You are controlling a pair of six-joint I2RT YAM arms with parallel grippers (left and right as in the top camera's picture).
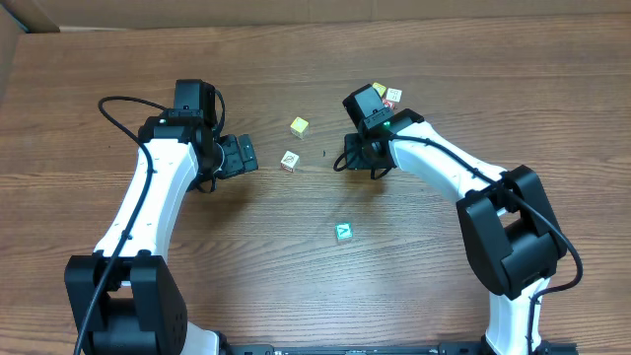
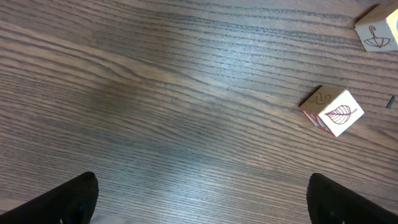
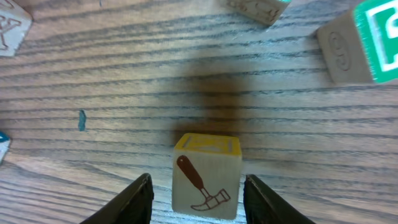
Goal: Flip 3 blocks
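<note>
The right pincer (image 3: 198, 193) hangs low over the tabletop (image 1: 296, 286), with one finger on each side of the hammer block (image 3: 208, 165). It is open, not squeezing, and a small gap shows on one side. I think it stands like this so it can pinch the block and tip it over, because the hammer face is on top now. To the left, the leaf block (image 2: 339, 115) lies with another block close by. The left pincer (image 2: 200, 190) hovers near it, open wide and holding nothing. The teal block (image 1: 343, 232) sits nearer, well apart from both pincers.
</note>
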